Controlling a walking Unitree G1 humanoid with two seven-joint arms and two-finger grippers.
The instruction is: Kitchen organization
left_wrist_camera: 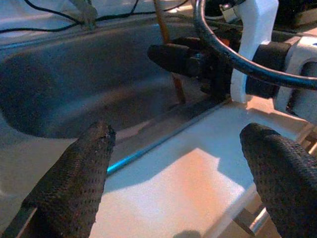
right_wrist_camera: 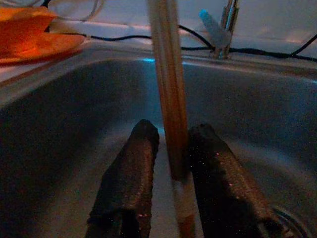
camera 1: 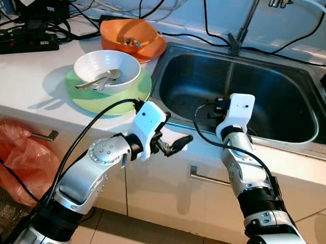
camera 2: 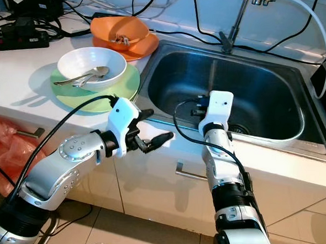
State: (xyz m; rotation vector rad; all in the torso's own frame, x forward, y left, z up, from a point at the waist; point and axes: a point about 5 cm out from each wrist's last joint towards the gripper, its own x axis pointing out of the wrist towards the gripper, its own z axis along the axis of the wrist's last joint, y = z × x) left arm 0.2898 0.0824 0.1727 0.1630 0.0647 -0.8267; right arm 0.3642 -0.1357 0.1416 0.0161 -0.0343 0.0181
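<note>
Worktop (camera 1: pixel 33 78): white, smooth; black cables and a power strip (camera 1: pixel 24 40) at the back left.
Bag (camera 1: pixel 17 157): orange-red plastic, crumpled, hanging at the cabinet front below the worktop's left end.
Green plate (camera 1: pixel 128 100): flat, pale green, on the worktop left of the sink.
White bowl (camera 1: pixel 100 63): round, glossy, sitting on the green plate; metal spoons (camera 1: pixel 102 80) lie inside.
Orange bowl (camera 1: pixel 124 31): behind the white bowl, on an orange plate, with small metal items in it.
Left gripper (camera 1: pixel 175 145): held out in front of the worktop's front edge, just left of the sink; black textured fingers (left_wrist_camera: pixel 74 178) spread apart, gripping nothing.
Sink (camera 1: pixel 286 91): stainless steel, rounded basin; tap (camera 1: pixel 243 27) behind it.
Right gripper (right_wrist_camera: pixel 171 163): reached out above the sink over its front rim; fingers clenched on chopsticks.
Chopsticks (right_wrist_camera: pixel 168 99): pale wood, thin, upright inside the sink basin.
</note>
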